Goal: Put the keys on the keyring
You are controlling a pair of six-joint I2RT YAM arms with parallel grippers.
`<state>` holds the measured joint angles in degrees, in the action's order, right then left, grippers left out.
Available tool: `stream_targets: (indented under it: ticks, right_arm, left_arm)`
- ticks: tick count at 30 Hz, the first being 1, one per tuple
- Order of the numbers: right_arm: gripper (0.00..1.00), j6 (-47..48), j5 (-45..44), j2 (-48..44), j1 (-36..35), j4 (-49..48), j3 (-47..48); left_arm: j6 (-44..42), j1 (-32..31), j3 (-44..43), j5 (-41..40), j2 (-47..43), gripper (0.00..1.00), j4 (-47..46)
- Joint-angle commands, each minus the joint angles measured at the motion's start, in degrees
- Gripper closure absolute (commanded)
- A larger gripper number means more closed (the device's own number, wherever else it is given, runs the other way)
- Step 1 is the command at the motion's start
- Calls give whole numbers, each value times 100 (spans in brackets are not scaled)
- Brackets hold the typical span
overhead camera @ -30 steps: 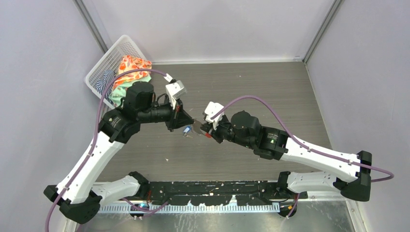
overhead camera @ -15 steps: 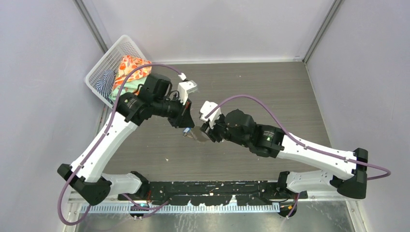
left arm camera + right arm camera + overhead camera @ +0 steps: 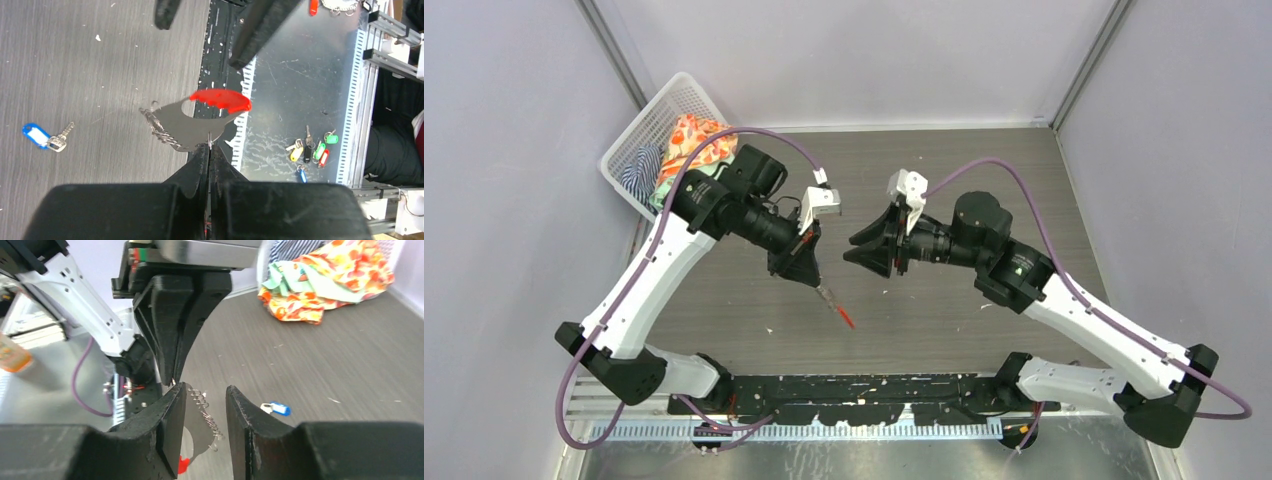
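Left pincer [image 3: 209, 146] clamped shut on the edge of the keyring [image 3: 182, 122], which hangs clear of the table [image 3: 75, 60] with its red tag [image 3: 220, 99] at the far end; the right pincer [image 3: 205, 392] faces it with jaws parted and nothing between them

The keyring looks light and thin: a flat sliver of grey metal with a limp run of chain that will likely swing and twist with any move of the arm. Bare metal is slippery, so the pinch on the flat part seems the surest hold, leaving the ring end free. The blue-headed key [image 3: 37, 136] lies flat on the table, well apart from both arms. It is tiny and light, and its plastic head probably offers a broader, less slick surface than the narrow blade. The yellow-orange key can be made out on the metal ledge.

Both wrist views show the grip itself, the left alone the blue-headed key's full outline, plus a cluster of spare coloured keys [image 3: 309, 149] on the metal ledge past the table's edge. The right wrist view shows the gap between the open jaws and seems to frame the chain in it. Only the overhead view shows that the two pincers are in fact apart; it and the right wrist view both show a basket [image 3: 649, 130] of cloth in the far left corner
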<state>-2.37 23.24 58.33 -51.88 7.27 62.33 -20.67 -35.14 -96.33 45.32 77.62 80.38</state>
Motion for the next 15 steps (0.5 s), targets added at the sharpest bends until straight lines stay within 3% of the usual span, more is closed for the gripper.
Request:
stream_targets:
  ticks: [1, 8, 15]
  right_arm:
    - [60, -969, 1902, 191, 396, -612, 54]
    - [59, -1058, 2532, 675, 398, -347, 498]
    - [60, -1176, 2443, 1071, 390, -245, 636]
  left_arm:
    - [-456, -21, -223, 350, -156, 100, 362]
    - [-397, -38, -331, 227, -160, 100, 337]
    - [-371, -65, -404, 75, -125, 100, 294]
